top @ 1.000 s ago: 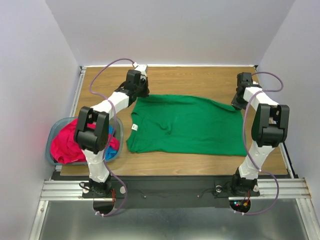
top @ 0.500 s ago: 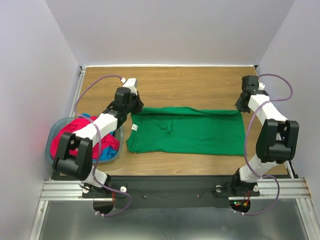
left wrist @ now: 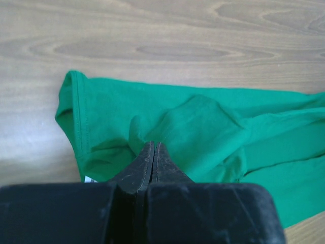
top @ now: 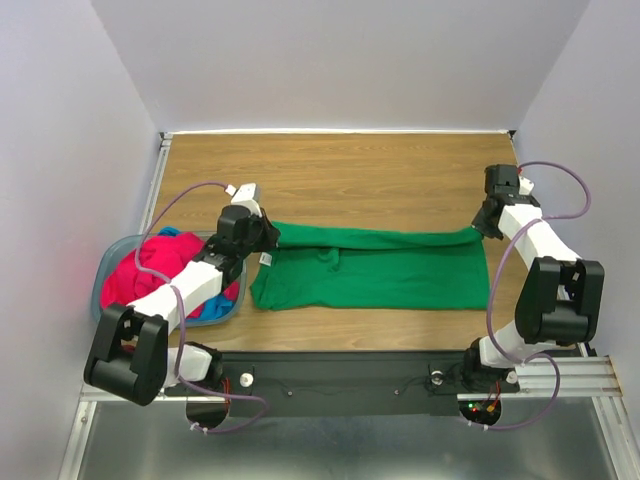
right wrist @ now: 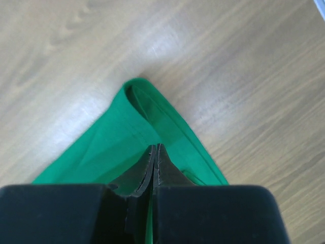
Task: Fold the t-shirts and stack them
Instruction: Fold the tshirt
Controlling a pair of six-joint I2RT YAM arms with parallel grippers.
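The kelly green t-shirt [top: 390, 280] lies spread across the middle of the table, its far edge lifted into a rolled fold over the rest. My left gripper [top: 268, 236] is shut on that edge at the shirt's left end; the left wrist view shows the jaws [left wrist: 154, 146] pressed together with green cloth [left wrist: 203, 127] bunched at their tips. My right gripper [top: 481, 228] is shut on the same edge at the right corner, where the jaws [right wrist: 156, 147] pinch the green hem [right wrist: 114, 147]. A bright pink-red t-shirt [top: 135, 280] and a blue one [top: 213, 305] lie crumpled in the basket.
The grey-blue plastic basket [top: 100, 290] stands at the table's left edge, close under my left arm. Bare wood [top: 380, 180] stretches behind the green shirt to the back wall. White walls close in the table on three sides.
Both grippers have pulled toward the near edge, drawing the green shirt's far edge over its body. The visible green area has become narrower front to back.
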